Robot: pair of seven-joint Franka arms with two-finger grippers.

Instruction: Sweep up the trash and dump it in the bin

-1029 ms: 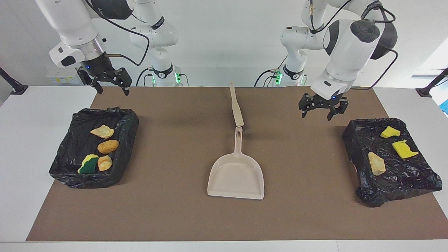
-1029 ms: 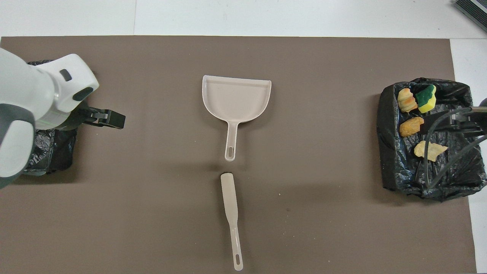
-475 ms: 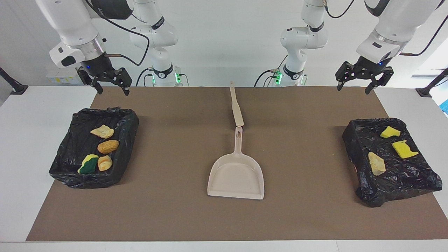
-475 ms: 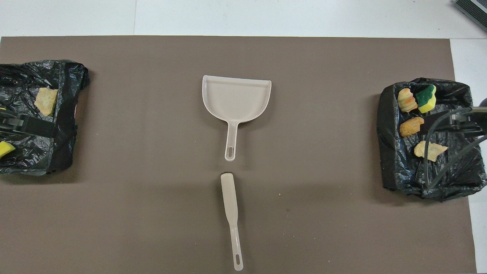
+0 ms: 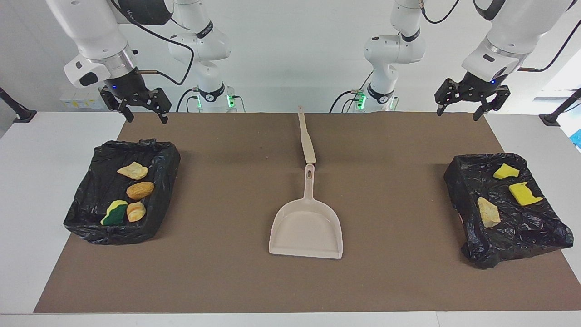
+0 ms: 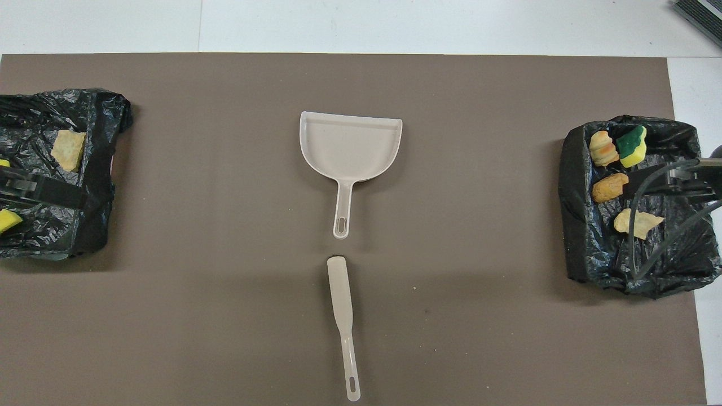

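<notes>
Although all seven scraps of trash already lie inside black-lined bins, the surface [image 5: 236, 281], covered by a brown mat, carries several things that could yet go astray. The bin toward the right arm's end [image 5: 93, 227] holds four scraps: a tan lump [image 5: 132, 170], an orange lump [image 5: 140, 190], a smaller orange lump [image 5: 136, 211] and a green-backed yellow sponge [image 5: 114, 213]. The bin toward the left arm's end [image 5: 535, 236] holds two yellow sponge chunks [image 5: 505, 171], [image 5: 524, 193] and one tan lump [image 5: 488, 212]. Its loose liner bulges over the rim, so a low pass by an arm could snag the plastic and tip scraps back out. The empty dustpan [image 5: 305, 231] lies mid-surface, its handle pointing toward the robots and almost touching the brush [image 5: 307, 141], which lies nearer to them; a careless grasp of one could knock the other askew. The right claw [image 5: 141, 110], spread and holding nothing, hangs high above its bin. The left claw [image 5: 463, 103], likewise spread and empty, hangs high above the bin at its own end.
</notes>
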